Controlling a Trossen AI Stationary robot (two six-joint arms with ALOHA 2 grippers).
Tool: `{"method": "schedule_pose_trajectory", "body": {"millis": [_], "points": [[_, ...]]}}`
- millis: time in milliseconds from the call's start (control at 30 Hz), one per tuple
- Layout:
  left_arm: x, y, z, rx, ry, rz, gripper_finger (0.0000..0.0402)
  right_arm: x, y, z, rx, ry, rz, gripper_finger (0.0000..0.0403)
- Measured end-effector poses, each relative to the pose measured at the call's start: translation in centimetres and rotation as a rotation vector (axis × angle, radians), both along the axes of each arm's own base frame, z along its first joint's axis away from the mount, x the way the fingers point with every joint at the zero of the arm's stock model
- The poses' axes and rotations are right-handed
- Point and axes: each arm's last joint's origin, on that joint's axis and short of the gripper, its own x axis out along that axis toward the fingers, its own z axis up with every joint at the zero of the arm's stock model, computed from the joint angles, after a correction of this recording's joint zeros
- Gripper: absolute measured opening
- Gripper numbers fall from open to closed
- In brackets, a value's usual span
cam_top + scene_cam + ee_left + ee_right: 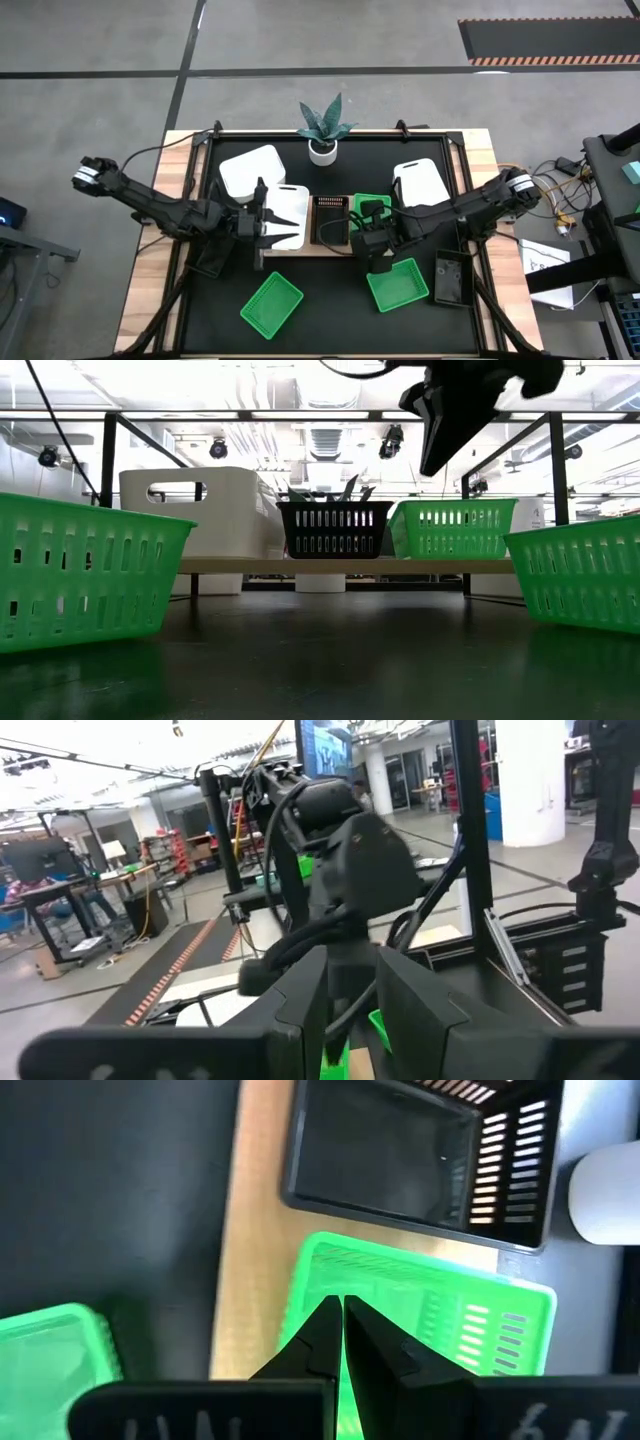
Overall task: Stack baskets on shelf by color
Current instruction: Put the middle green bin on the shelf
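Green baskets are seen nearest: one at the near left [271, 304] and one at the near right [398, 284], both loose on the black mat [330, 320]. A black basket [449, 277] is lying just right of the near-right green one. Farther back the shelf [300, 246] is set across the mat's middle, with a white basket [285, 212] on its left part, a black basket [333, 215] in its middle and a green basket [368, 208] on its right part. Two more white baskets, far left [251, 170] and far right [419, 181], are left off the shelf.

The right gripper [340, 1320] is held over the near rim of the shelf's green basket, fingers nearly shut with only a thin slit between them, nothing gripped. The left gripper [268, 226] is held over the shelf's white basket, fingers spread, nothing held as far as can be told.

Step judged: a loose green basket is to be fetched next for the green stack. It should be gripped by one wall, lifted level, lined up squarely over the shelf basket, and lowered straight so it nests.
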Motion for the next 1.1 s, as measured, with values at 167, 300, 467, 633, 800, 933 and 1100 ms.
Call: {"method": "schedule_pose_trajectory", "body": {"millis": [167, 300, 467, 633, 800, 933, 1100], "points": [[0.1, -0.3, -0.2, -0.016, 0.007, -0.012, 0.0073, 0.2, -0.6, -1.0, -0.013, 0.015, 0.001, 0.0009], [0.0, -0.5, -0.4, -0.013, 0.017, -0.023, 0.0073, 0.3, -0.8, -1.6, 0.012, 0.016, 0.006, 0.0009], [-0.1, -0.6, -0.4, -0.013, 0.015, -0.026, 0.0073, 0.1, -0.5, -1.8, 0.107, 0.044, 0.017, 0.0009], [-0.1, -0.6, -0.4, -0.012, 0.015, -0.025, 0.0073, 0.0, -0.3, -1.9, 0.154, 0.061, -0.002, 0.0008], [-0.1, -0.6, -0.2, -0.012, 0.011, -0.025, 0.0073, -0.1, -0.3, -1.9, 0.157, 0.064, -0.016, 0.0008], [-0.1, -0.6, -0.2, -0.004, 0.010, -0.024, 0.0073, 0.0, -0.3, -1.7, 0.159, 0.056, -0.013, 0.0008], [-0.1, -0.6, -0.1, 0.012, 0.006, -0.022, 0.0073, 0.1, -0.3, -1.2, 0.153, 0.047, -0.011, 0.0008]]}}
